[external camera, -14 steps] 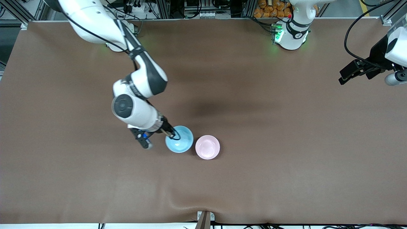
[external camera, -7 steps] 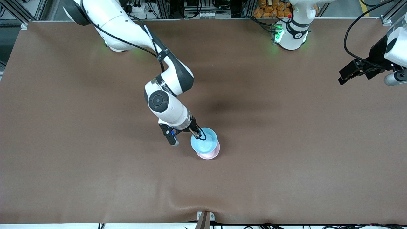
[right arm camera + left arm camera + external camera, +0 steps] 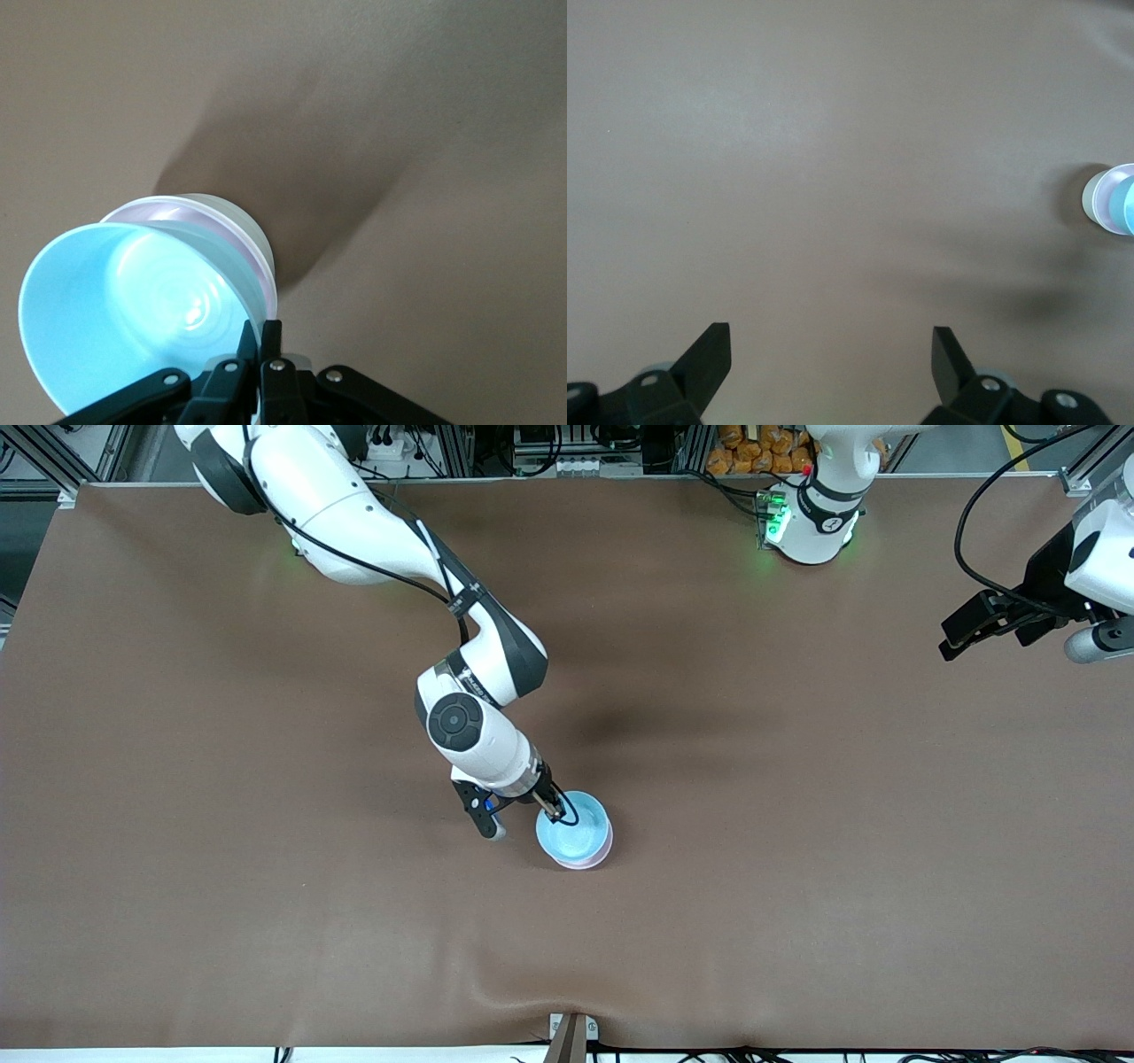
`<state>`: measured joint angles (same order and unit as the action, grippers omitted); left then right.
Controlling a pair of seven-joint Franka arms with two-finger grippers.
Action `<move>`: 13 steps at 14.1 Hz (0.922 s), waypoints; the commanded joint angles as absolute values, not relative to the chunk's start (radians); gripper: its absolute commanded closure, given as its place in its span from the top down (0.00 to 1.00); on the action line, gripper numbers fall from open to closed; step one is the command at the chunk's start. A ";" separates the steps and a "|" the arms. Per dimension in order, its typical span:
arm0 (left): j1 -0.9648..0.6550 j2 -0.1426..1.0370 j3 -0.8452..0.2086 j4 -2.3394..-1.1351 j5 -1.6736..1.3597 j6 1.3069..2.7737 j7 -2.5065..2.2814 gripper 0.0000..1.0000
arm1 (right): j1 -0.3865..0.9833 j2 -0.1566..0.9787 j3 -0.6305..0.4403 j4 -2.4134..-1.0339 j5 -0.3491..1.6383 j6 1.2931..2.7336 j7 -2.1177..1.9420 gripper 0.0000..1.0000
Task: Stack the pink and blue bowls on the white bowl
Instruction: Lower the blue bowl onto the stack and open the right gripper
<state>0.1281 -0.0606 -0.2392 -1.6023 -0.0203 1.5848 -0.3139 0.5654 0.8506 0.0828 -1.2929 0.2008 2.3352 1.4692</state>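
Observation:
My right gripper point(image 3: 556, 808) is shut on the rim of the light blue bowl point(image 3: 576, 831), one finger inside and one outside. The blue bowl point(image 3: 115, 328) sits tilted in the mouth of the pink bowl point(image 3: 177, 215). In the front view only a crescent of the pink bowl point(image 3: 586, 861) shows, on the side nearer the camera. The pink bowl is nested in the white bowl point(image 3: 244, 226), whose wall shows in both wrist views point(image 3: 1091, 199) and is hidden in the front view. My left gripper point(image 3: 950, 642) waits open, high over the left arm's end of the table.
The brown table cover point(image 3: 797, 824) lies bare around the stack. A wrinkle point(image 3: 532, 979) runs near the table's front edge. Cables and boxes line the edge where the robots' bases stand.
The right arm carried the blue bowl toward the left arm's end of the table, over the pink bowl, and lowered it into it. The left arm has hardly moved.

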 commanded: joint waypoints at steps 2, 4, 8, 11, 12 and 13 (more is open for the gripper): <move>0.132 -0.080 -0.244 -1.620 -0.025 1.574 -0.316 1.00 | 0.587 0.913 0.063 -1.207 0.181 2.336 1.494 0.00; 0.133 -0.080 -0.244 -1.618 -0.025 1.574 -0.316 1.00 | 0.588 0.914 0.060 -1.207 0.175 2.335 1.511 0.00; 0.132 -0.084 -0.244 -1.618 -0.025 1.574 -0.316 1.00 | 0.580 0.931 0.060 -1.207 0.134 2.339 1.509 0.17; 0.132 -0.084 -0.245 -1.618 -0.025 1.574 -0.316 1.00 | 0.574 0.927 0.060 -1.207 0.132 2.332 1.505 0.47; 0.130 -0.084 -0.245 -1.618 -0.025 1.574 -0.316 1.00 | 0.569 0.920 0.061 -1.206 0.132 2.327 1.503 0.66; 0.130 -0.084 -0.245 -1.618 -0.025 1.574 -0.316 1.00 | 0.562 0.905 0.061 -1.206 0.130 2.319 1.497 1.00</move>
